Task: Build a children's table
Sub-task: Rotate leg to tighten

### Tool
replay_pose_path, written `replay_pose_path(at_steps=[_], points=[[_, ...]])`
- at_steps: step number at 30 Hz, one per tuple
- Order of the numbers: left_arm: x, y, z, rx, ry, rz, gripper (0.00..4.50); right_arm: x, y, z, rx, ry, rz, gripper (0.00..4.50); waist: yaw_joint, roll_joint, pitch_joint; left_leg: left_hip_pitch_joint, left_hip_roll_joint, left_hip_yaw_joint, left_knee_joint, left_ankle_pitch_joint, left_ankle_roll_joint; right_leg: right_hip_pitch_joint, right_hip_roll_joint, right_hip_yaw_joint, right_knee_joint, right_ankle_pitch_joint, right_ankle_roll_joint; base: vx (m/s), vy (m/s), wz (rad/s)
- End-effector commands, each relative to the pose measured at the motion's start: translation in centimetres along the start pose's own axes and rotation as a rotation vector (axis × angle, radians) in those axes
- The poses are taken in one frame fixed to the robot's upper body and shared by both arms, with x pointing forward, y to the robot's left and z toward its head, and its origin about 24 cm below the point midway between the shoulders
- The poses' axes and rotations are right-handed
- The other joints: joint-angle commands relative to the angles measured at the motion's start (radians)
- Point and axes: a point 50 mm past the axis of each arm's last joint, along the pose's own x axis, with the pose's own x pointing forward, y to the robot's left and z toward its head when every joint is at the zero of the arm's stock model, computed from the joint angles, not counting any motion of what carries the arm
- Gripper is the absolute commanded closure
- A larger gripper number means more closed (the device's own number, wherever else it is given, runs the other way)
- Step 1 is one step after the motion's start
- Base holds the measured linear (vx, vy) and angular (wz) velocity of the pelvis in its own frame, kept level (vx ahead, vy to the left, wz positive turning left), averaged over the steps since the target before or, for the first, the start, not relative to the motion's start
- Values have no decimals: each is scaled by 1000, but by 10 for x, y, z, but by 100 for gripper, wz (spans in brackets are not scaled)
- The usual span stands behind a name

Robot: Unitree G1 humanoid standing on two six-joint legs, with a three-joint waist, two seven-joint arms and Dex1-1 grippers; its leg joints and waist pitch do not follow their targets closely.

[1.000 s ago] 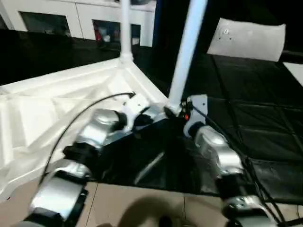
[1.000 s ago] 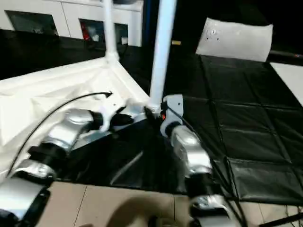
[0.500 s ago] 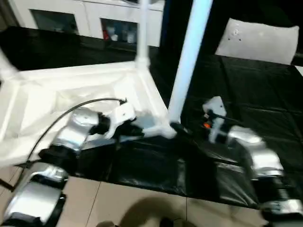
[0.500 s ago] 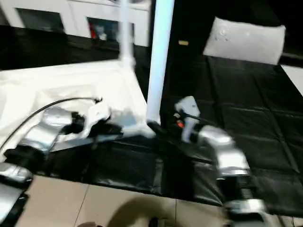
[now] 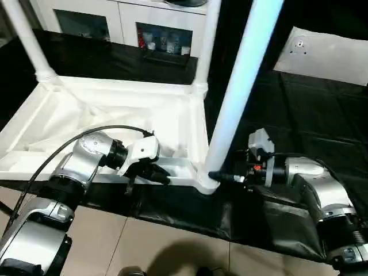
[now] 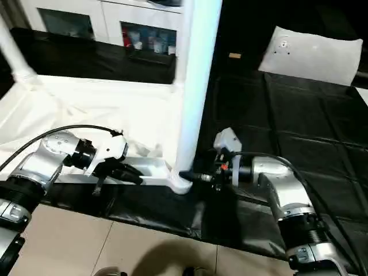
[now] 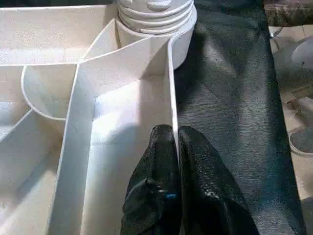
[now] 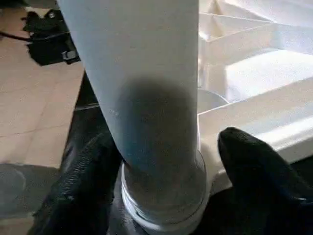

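Head views: the white plastic children's table [image 5: 115, 109] lies upside down on a black mat [image 5: 310, 115] on a work table, ribbed underside up, three legs standing upright in corner sockets. The near leg [image 5: 238, 98] rises at the corner by the mat's front edge, tiled floor [image 5: 155, 241] just beyond.

Left wrist view: the left gripper [image 7: 174, 142] has its jaws pinched together on the table's thin side wall.

Right wrist view: the right gripper [image 8: 161, 171] sits at the near leg's base, jaws apart on either side; contact cannot be told.
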Motion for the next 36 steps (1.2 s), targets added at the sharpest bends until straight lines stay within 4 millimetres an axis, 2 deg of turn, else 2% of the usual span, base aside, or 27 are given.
replay_pose_path(at_steps=[1,11,19,21,23,24,25,26,27,28,29,30,31,32,33,34,35,36], points=[[10,-3,4,38,39,-97,450,-1,-3,5,-20,14,9,154,-1,-1,-81,-12,35,2,-62,-52,64,77,-78,76,-69,-288,-117,0,0,0],[11,-4,6,55,41,-126,450,4,-2,5,-11,22,60,243,3,-4,-83,-13,33,3,-60,-36,64,77,-75,74,-65,-274,-110,0,0,0],[10,-3,5,53,51,-123,450,5,1,2,1,30,84,253,4,-3,-84,-13,33,3,-59,-33,62,78,-74,74,-64,-262,-111,0,0,0],[11,1,2,17,56,-51,450,6,6,-3,22,25,82,253,5,1,-83,-14,31,3,-59,-37,62,78,-72,73,-66,-268,-106,0,0,0],[13,5,2,-22,48,8,450,8,8,-5,50,8,55,253,7,0,-81,-11,33,3,-60,-42,58,78,-72,74,-68,-277,-103,0,0,0],[14,8,2,-48,41,50,450,10,9,-7,73,-3,30,253,10,0,-79,-7,32,4,-61,-60,56,75,-74,72,-75,-310,-96,0,0,0],[17,14,3,-90,15,127,450,16,10,-13,103,-9,-27,253,12,10,-77,-5,32,3,-62,-72,50,74,-75,72,-78,-330,-93,0,0,0],[18,16,4,-106,-1,154,450,19,10,-15,111,-9,-52,253,11,7,-72,3,32,3,-63,-108,38,68,-77,69,-93,-395,-80,0,0,0],[20,19,6,-120,-22,182,450,23,10,-19,129,-10,-89,253,7,3,-66,7,24,3,-63,-148,27,68,-77,60,-109,-500,-46,0,0,0],[25,22,10,-148,-50,226,450,31,11,-22,146,-12,-142,253,4,7,-60,14,17,3,-61,-184,18,65,-77,51,-128,-601,-3,0,0,0],[28,25,12,-166,-67,255,450,37,12,-25,158,-13,-176,253,0,5,-59,15,15,3,-59,-196,12,63,-76,45,-136,-636,19,0,0,0],[31,27,14,-179,-80,279,450,43,12,-27,170,-17,-217,253,-5,5,-60,23,13,-1,-55,-222,3,63,-77,28,-153,-686,56,-55,15,-2],[33,28,16,-186,-86,291,450,47,12,-28,176,-19,-240,254,-9,8,-62,26,14,-3,-55,-232,1,64,-77,20,-157,-689,66,0,0,0],[37,31,19,-214,-102,327,450,55,12,-29,211,-31,-284,254,-22,16,-62,24,22,-8,-59,-258,4,71,-78,8,-166,-666,72,-57,37,-2],[45,38,26,-261,-129,400,450,71,9,-28,282,-55,-390,254,-37,27,-58,38,36,-16,-60,-331,7,72,-76,-21,-182,-654,77,-50,50,-4],[49,40,29,-284,-139,431,450,78,9,-28,308,-63,-434,254,-56,37,-57,28,59,-35,-75,-416,1,93,-73,-44,-178,-610,80,-84,92,-6],[52,42,31,-299,-145,452,450,83,8,-27,328,-70,-469,254,-62,52,-53,20,88,-45,-99,-501,4,109,-66,-44,-149,-557,71,-59,67,-6],[58,46,37,-324,-152,501,450,95,5,-23,376,-84,-549,254,-39,72,-45,-57,146,-56,-188,-712,-17,155,-45,12,78,-262,3,-104,57,0]])
